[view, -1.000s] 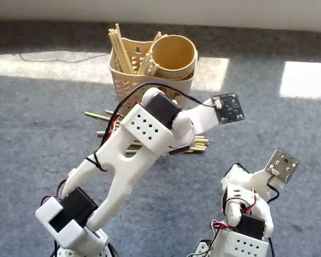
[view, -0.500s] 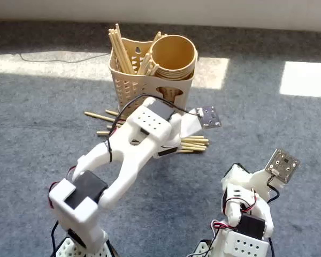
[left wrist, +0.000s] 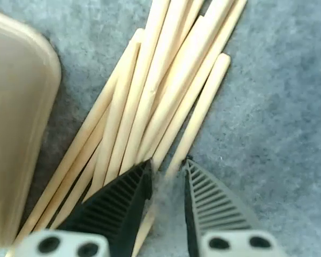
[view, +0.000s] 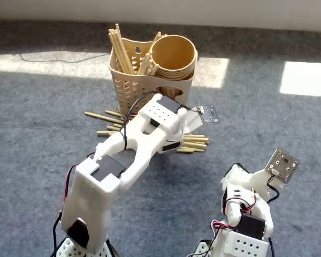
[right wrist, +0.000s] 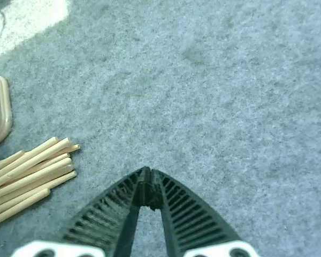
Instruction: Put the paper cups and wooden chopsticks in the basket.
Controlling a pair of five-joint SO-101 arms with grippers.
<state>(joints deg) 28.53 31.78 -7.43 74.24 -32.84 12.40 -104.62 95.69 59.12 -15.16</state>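
With left gripper point(left wrist: 167, 168) slightly spread, straddles an outer stick of the wooden chopsticks point(view: 197, 143) heaped mid-frame below the upper-centre basket point(view: 129, 85) of paper cups point(view: 174, 53); holds right gripper point(right wrist: 148, 187) pressed together, lower right.

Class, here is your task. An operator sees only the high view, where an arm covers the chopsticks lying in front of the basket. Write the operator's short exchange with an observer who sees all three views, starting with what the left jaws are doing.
Operator: The arm hides the pile. Are the left jaws open?
Observer: Yes. The left gripper is open, low over the chopsticks.
Operator: Is anything between the jaws?
Observer: One chopstick, the outermost of the pile, runs into the gap. I cannot tell whether they touch it.
Operator: And the other arm?
Observer: The right gripper is shut over bare carpet, apart from the chopstick ends.
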